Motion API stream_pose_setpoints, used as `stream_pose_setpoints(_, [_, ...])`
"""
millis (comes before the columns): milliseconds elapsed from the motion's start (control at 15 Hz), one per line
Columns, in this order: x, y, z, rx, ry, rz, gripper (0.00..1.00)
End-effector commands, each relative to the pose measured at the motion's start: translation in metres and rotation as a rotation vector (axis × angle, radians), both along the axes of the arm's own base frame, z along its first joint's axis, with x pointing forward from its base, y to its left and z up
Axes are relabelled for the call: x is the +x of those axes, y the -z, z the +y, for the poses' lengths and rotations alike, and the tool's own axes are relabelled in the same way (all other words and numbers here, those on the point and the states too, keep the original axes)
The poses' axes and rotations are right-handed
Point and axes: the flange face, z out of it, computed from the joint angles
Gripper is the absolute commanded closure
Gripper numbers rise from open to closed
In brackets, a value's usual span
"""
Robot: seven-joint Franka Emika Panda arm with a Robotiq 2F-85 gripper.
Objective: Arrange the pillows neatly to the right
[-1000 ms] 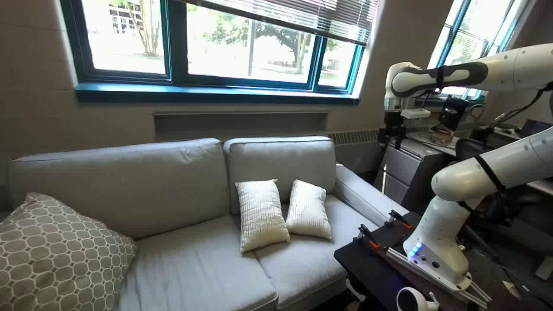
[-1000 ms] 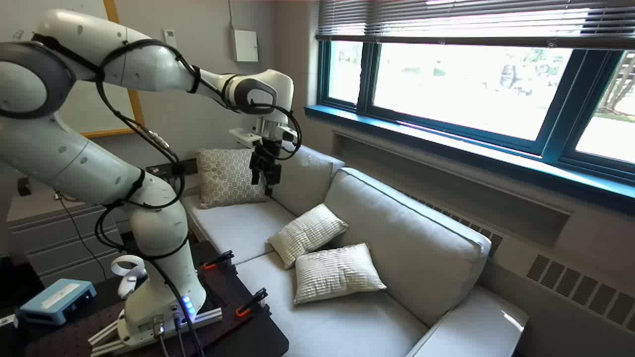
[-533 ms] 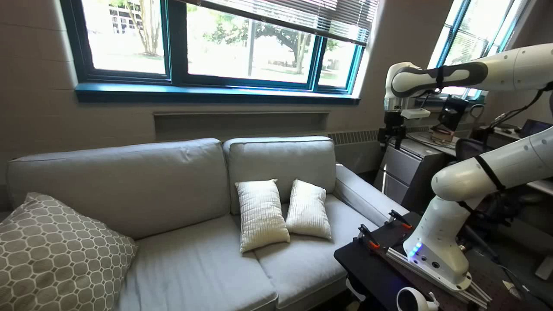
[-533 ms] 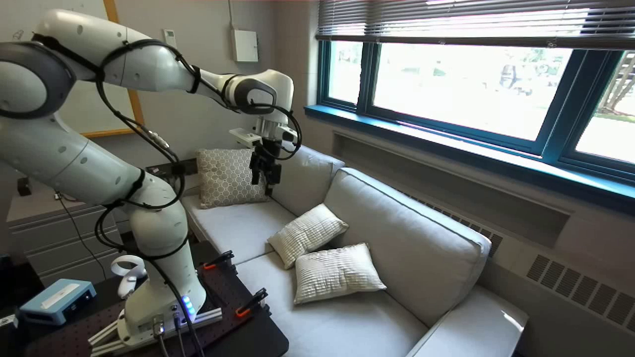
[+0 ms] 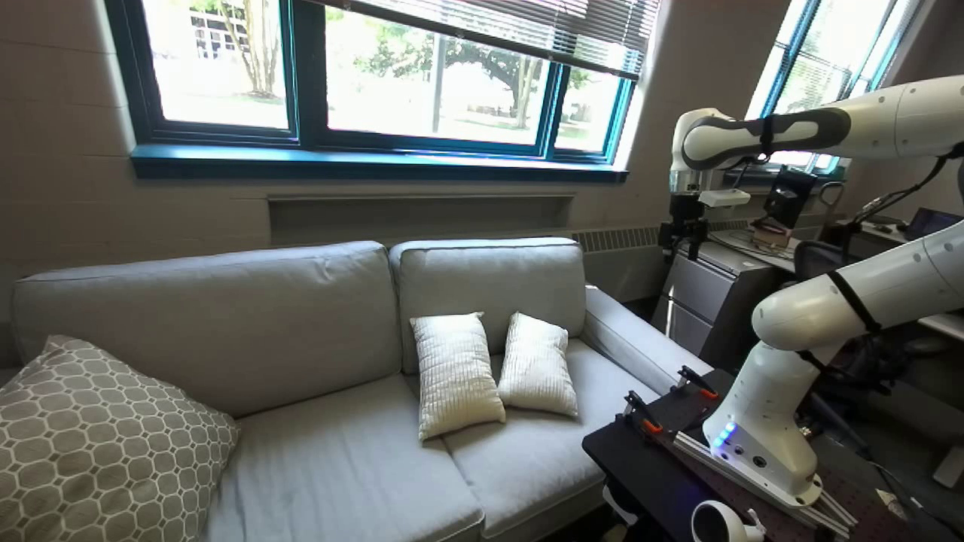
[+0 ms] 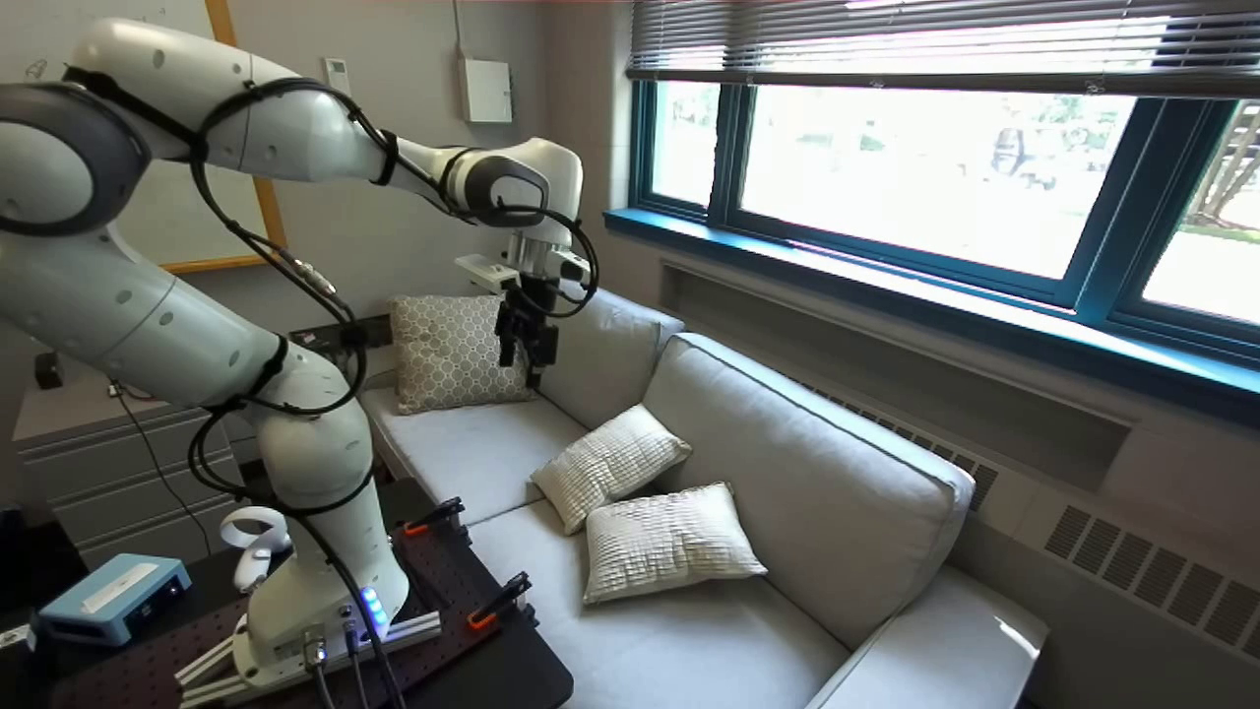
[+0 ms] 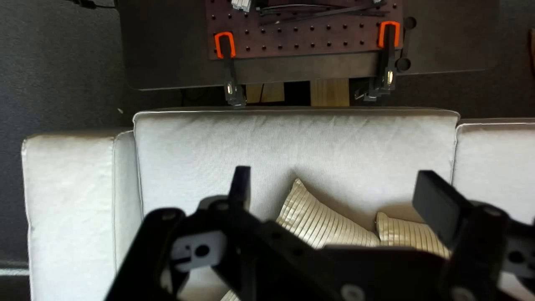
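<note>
Cream-white armrest-side pillow (image 5: 537, 365) & cream-white mid-sofa pillow (image 5: 457, 376) both lie on the grey sofa (image 5: 203, 331), tilted w/ upper ends twd the back cushion (image 5: 489, 275), the mid-sofa pillow across the line btwn the seat cushions (image 5: 339, 459). Wrist view has their edges meeting, then the gripper (image 7: 334, 171) body blocks the rest of them. Gripper's jaws stand wide apart, tips down, hanging above the sofa & well clear of both pillows

Both exterior views take in the lattice pillow (image 5: 113, 444), at the sofa's far end from the armrest (image 5: 640, 339); wrist view stops short of it. Only wrist view gives the wood-coloured strips (image 7: 330, 93) in the gap btwn black table (image 7: 451, 46) & sofa. Whiteboard (image 6: 177, 222) shows just in an exterior view, where the gripper also cuts across part of the lattice pillow; 2nd window (image 5: 817, 68) likewise just in an exterior view

Drawer unit (image 6: 128, 473) looks closed, contents hidden, small black item (image 6: 47, 370) on top. File cabinet (image 5: 697, 290) looks closed too. Blue box (image 6: 113, 599) nr the arm base (image 6: 320, 601), inside hidden

Arm (image 6: 167, 315) stands on the table; 2 orange-tipped clamps (image 7: 388, 56) sit at the perforated plate (image 7: 292, 37) & jut into the gap, so table edge & clamps stand btwn arm base & sofa. White controller (image 6: 254, 566) beside the base. Blind (image 6: 935, 44) part-way down over the big window (image 6: 915, 187) behind the sofa
</note>
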Motion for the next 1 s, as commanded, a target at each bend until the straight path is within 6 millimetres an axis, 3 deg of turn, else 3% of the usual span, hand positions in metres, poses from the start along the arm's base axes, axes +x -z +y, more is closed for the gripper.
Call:
stream_pose_setpoints(0, [0.005,0.000,-0.003,-0.011,0.006,-0.011,0.00])
stream_pose_setpoints(333, [0.048,0.002,-0.010,0.022,0.057,-0.141,0.00])
stream_pose_setpoints(600, [0.110,0.012,-0.006,0.135,0.176,-0.240,0.00])
stream_pose_setpoints(933, [0.204,0.028,0.018,0.307,0.331,-0.311,0.00])
